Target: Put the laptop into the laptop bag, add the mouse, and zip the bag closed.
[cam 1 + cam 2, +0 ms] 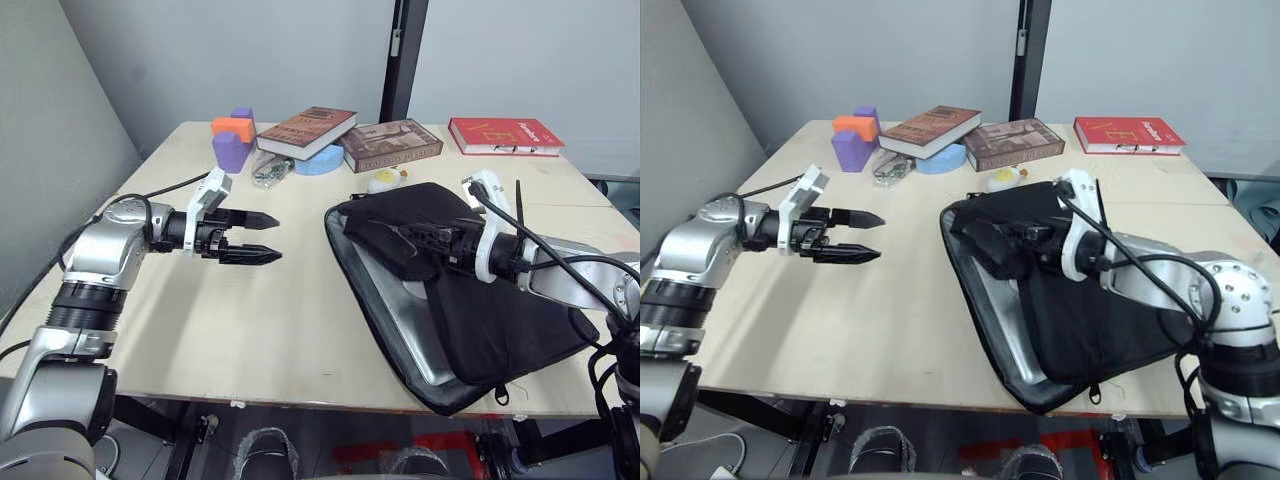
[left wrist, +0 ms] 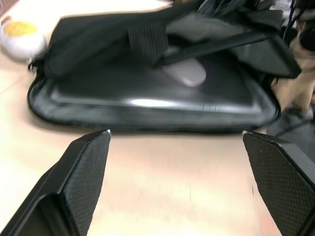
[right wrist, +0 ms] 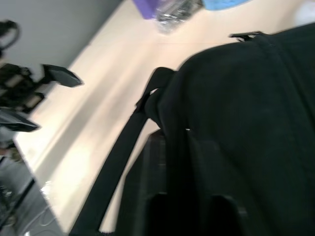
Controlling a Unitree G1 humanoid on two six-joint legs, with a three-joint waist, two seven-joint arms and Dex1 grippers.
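Note:
The black laptop bag (image 1: 500, 330) lies on the right half of the table, its long side unzipped. Inside it the silver-grey laptop (image 1: 400, 322) lies flat, and the left wrist view shows the white mouse (image 2: 184, 73) resting on top of the laptop under the raised flap. My right gripper (image 1: 420, 238) is at the bag's top flap, shut on the bunched black fabric and holding it up off the laptop. To the left of the bag my left gripper (image 1: 276, 240) hovers over bare table, open and holding nothing, pointing at the bag's open side.
Along the table's far edge are a white-and-yellow egg toy (image 1: 385, 180) just behind the bag, two brown books (image 1: 305, 130), a red book (image 1: 505, 135), purple and orange blocks (image 1: 232, 140), a blue piece (image 1: 318, 163) and a clear plastic item (image 1: 268, 170).

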